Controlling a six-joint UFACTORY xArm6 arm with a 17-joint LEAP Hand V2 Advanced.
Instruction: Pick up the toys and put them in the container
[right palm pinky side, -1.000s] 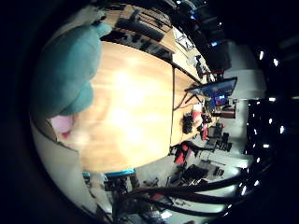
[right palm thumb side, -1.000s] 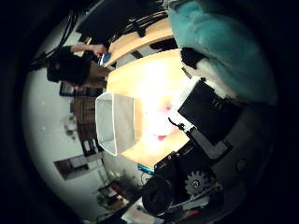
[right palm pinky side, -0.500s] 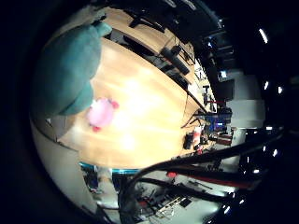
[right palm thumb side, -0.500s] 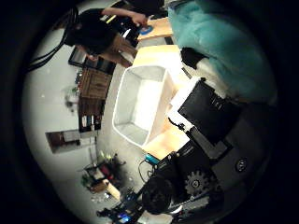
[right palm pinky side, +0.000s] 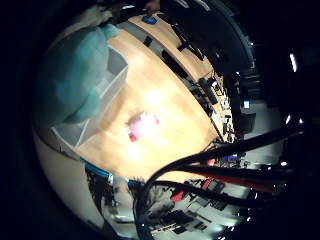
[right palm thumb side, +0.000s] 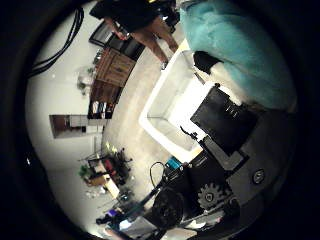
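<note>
One teal plush toy (right palm pinky side: 75, 75) gripped by robot hand (right palm thumb side: 225, 125) above white container (right palm thumb side: 170, 107).

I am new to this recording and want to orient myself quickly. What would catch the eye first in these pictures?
The large teal plush toy fills much of both views, so it is close to the palm, with the hand beside it. Beneath it lies the white rectangular plastic container, seemingly empty where visible. A small pink toy lies alone on the light wooden table, beside the container.
</note>
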